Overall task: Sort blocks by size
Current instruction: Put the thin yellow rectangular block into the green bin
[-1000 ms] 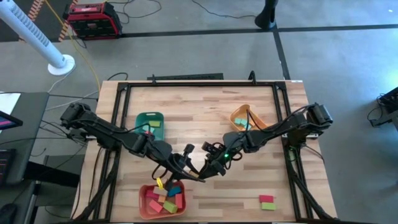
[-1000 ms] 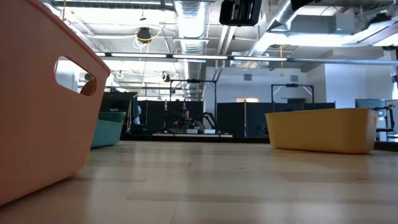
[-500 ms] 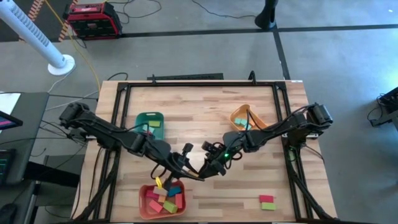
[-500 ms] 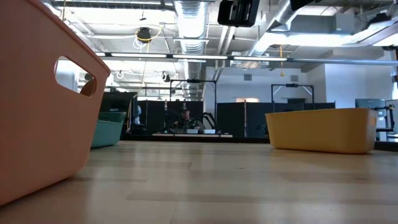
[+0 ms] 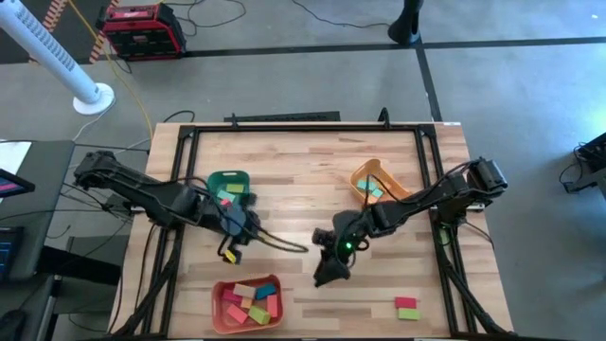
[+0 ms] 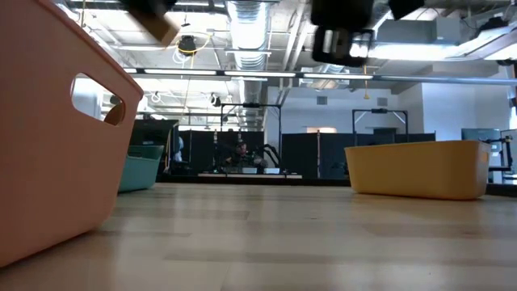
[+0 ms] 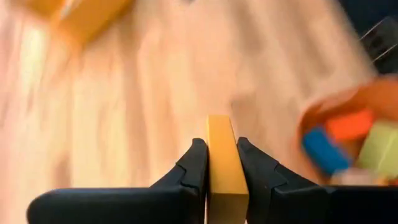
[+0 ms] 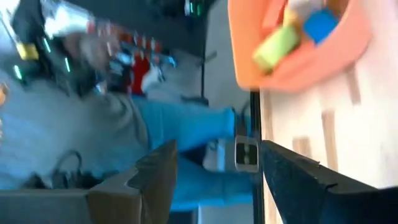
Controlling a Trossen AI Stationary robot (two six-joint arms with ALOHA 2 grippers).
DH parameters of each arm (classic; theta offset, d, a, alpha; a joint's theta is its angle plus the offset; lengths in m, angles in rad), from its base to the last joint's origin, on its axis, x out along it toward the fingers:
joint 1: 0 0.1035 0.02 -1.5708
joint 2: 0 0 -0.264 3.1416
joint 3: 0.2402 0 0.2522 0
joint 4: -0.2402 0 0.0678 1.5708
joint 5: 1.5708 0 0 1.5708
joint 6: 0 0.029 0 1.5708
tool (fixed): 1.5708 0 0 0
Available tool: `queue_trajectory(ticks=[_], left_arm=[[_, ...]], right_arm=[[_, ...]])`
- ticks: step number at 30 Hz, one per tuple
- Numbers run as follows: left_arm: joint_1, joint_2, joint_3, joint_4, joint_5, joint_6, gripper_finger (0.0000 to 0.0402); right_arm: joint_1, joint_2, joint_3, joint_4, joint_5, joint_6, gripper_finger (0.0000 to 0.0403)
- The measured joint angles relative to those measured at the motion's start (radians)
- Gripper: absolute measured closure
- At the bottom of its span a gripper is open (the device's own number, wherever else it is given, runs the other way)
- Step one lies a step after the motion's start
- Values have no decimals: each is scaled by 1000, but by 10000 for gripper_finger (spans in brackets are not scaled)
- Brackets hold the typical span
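My left gripper (image 5: 230, 252) is shut on a yellow-orange block (image 7: 221, 155) high above the table, between the green tray (image 5: 227, 187) and the salmon tray (image 5: 248, 301). The salmon tray holds several blocks, red, green, blue and orange. The green tray and the yellow-orange tray (image 5: 374, 180) each hold a few blocks. A red block and a green block (image 5: 407, 308) lie on the table at the near right. My right gripper (image 5: 328, 270) is open and empty to the right of the salmon tray; its wrist view (image 8: 217, 180) shows nothing between the fingers. My left gripper pinches the yellow-orange block's two long side faces (image 7: 217, 168) between its two fingers. The block lies along the fingers, and its end sticks out past the fingertips (image 7: 198, 155). It is lifted clear of the table.
Bare wood lies in the table's middle and along its far side. The black frame rails (image 5: 303, 128) run around the table's edges. In the low view the salmon tray (image 6: 48, 137) stands close at the left and the yellow-orange tray (image 6: 420, 168) at the right.
My left gripper has gone from the salmon tray's far edge toward the table's left and far side, carrying the yellow-orange block. My right gripper has drawn away from it, toward the near edge and a little right, and has turned. The two grippers now stand well apart.
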Motion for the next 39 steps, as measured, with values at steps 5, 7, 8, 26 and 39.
queue_trajectory(ticks=[5, 7, 8, 26, 39], left_arm=[[43, -34, -8, -264, -65, -153, 348], [75, -34, -25, -320, -68, -207, 348], [92, -33, -38, -332, -69, -229, 348], [381, -32, -216, -303, -79, -328, 346], [496, -30, -238, -283, -45, -261, 333]], right_arm=[[71, 0, 0, -104, -3, -73, 147], [101, 0, 0, -182, 3, -82, 147], [117, 0, 0, -223, 9, -84, 147], [449, 0, 0, -533, 197, 96, 147], [706, 0, 0, -745, 343, 380, 147]])
